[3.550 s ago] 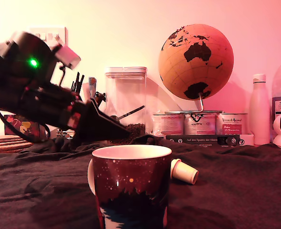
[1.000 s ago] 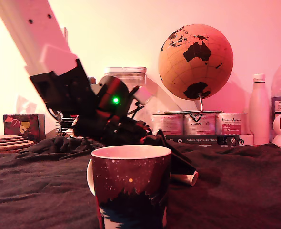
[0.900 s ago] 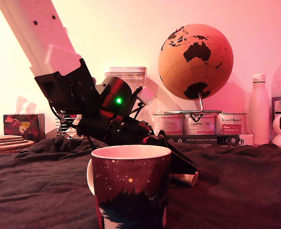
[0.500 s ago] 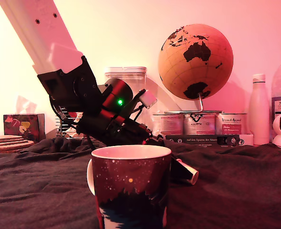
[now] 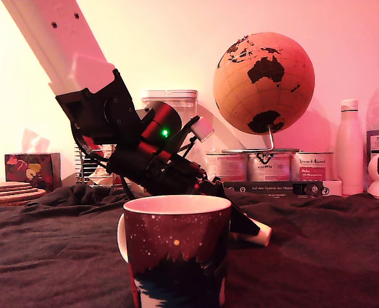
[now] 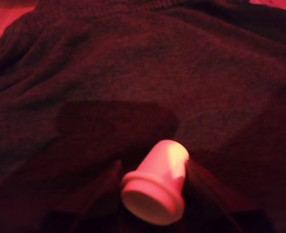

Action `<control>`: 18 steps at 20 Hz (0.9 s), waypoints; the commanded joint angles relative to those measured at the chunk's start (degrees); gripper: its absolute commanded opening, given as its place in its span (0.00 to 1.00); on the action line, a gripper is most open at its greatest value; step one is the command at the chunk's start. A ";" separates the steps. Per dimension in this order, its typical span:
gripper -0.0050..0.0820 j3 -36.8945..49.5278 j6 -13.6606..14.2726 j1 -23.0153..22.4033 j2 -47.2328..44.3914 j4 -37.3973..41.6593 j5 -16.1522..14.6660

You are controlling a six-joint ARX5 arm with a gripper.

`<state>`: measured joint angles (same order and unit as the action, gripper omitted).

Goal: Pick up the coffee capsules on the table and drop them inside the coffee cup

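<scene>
Cream capsule (image 6: pixel 156 182), between the closing fingers (image 6: pixel 111 187), still rests on the dark surface (image 5: pixel 318 256) behind the mug (image 5: pixel 176 250).

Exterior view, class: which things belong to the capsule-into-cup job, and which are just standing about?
Part of the job: coffee capsule, not yet held in the gripper; coffee cup; table.

Just standing about: globe; three tins; clear canister; white bottle.
</scene>
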<state>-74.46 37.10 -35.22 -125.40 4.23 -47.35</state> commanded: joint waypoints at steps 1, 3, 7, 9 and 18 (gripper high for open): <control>0.38 0.07 0.59 -0.15 -1.66 0.07 -0.15; 0.34 0.07 0.59 -0.13 -1.64 0.00 -0.13; 0.30 0.07 0.59 -0.13 -1.64 0.00 -0.07; 0.30 0.07 0.59 -0.07 -1.60 0.07 -0.07; 0.30 0.04 0.42 0.24 0.63 -0.42 -0.13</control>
<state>-74.46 37.10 -35.20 -125.38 4.12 -47.46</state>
